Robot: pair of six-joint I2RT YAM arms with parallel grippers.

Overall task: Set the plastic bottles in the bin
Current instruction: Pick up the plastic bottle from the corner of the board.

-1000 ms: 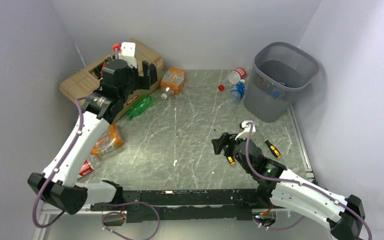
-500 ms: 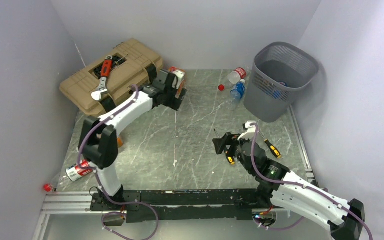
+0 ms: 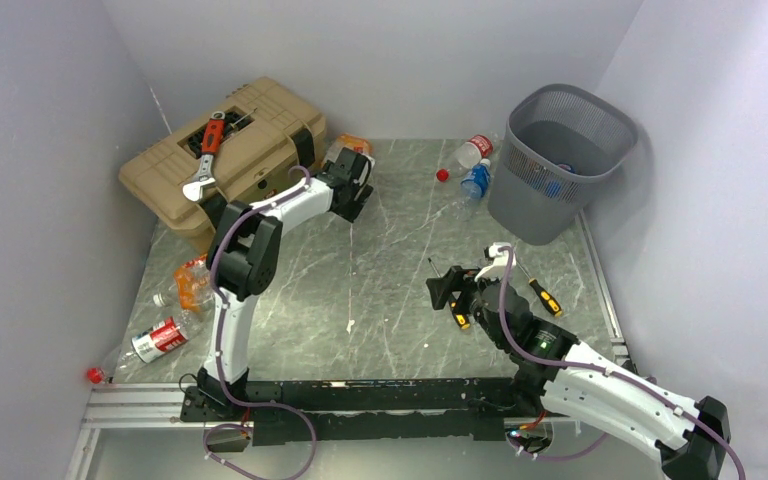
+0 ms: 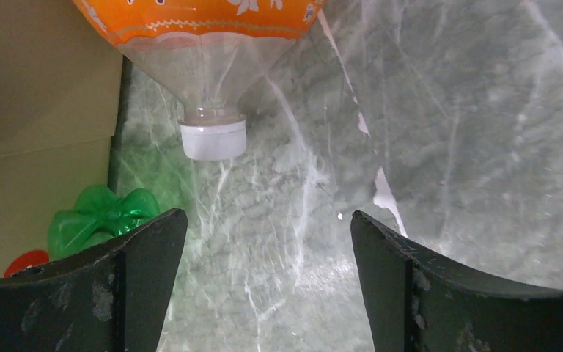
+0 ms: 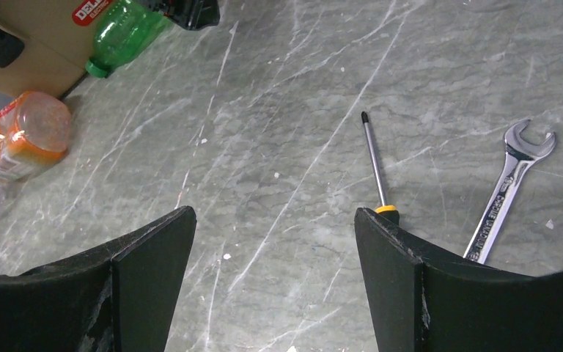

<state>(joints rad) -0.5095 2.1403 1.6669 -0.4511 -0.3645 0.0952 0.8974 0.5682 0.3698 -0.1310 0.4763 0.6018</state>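
Left gripper (image 4: 267, 227) hovers spread and empty before the orange bottle (image 4: 205, 44) beside the toolbox (image 3: 260, 110), at the back of the tabletop. Right gripper (image 5: 275, 220), also spread, holds nothing. The bin (image 3: 535, 205) stands at the far right corner. Most of the job seems undone: the green bottle (image 4: 95, 220), two bottles (image 3: 472, 152) just beside the bin, and more bottles (image 3: 157, 338) near the left edge all lie outside it.

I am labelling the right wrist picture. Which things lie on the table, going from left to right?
orange bottle → green bottle → screwdriver → wrench
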